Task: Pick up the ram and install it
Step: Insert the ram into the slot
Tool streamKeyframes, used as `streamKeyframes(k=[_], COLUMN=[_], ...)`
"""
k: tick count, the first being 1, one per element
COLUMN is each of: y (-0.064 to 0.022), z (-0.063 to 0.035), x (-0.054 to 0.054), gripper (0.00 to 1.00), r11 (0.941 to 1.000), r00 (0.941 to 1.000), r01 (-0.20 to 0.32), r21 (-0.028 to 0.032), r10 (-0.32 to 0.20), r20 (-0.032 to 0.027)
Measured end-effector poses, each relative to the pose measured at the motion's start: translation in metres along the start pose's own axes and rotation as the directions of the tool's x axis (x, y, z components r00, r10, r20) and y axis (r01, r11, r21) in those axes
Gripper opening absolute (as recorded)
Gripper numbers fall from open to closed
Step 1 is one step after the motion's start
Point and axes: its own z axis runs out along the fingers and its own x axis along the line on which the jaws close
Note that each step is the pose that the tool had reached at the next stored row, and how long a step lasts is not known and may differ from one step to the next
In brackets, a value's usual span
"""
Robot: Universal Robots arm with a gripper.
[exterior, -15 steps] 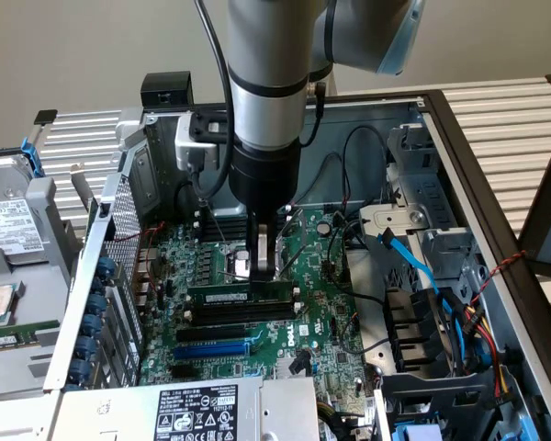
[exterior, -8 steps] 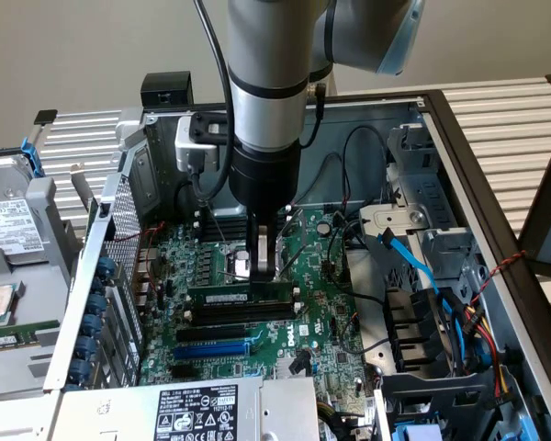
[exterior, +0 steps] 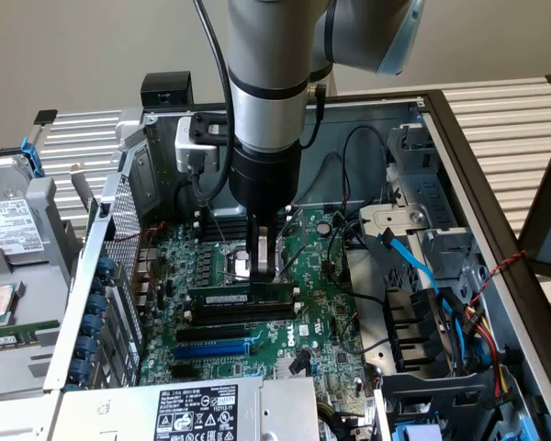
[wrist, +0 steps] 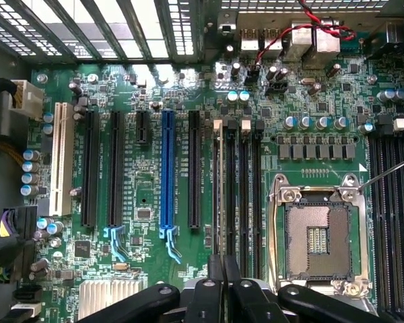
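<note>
The ram (exterior: 230, 296) is a long dark-green stick with a white label. It stands on edge in a black slot on the motherboard (exterior: 326, 335), inside the open computer case. My gripper (exterior: 266, 276) comes straight down onto the stick's end toward the exterior view's right, and its fingers are shut on the upper edge. In the wrist view the ram (wrist: 219, 188) appears edge-on as a thin line. That line runs from my gripper (wrist: 223, 266) along the first of several parallel black slots, beside the CPU socket (wrist: 316, 232).
A blue slot (exterior: 211, 349) and black slots lie just in front of the ram. Blue and black cables (exterior: 413, 266) and a drive bay crowd the exterior view's right. The power supply (exterior: 202, 409) sits at the front, and a removed drive cage (exterior: 9, 230) lies at the left.
</note>
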Motion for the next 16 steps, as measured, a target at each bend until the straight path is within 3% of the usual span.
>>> streamKeyframes(k=[16], y=[-0.0017], z=[0.0035], x=[0.0009], gripper=[0.13], r11=[1.0000], r00=[1.0000], r01=[0.000], r21=[0.0010], r10=[0.000], r20=[0.0000])
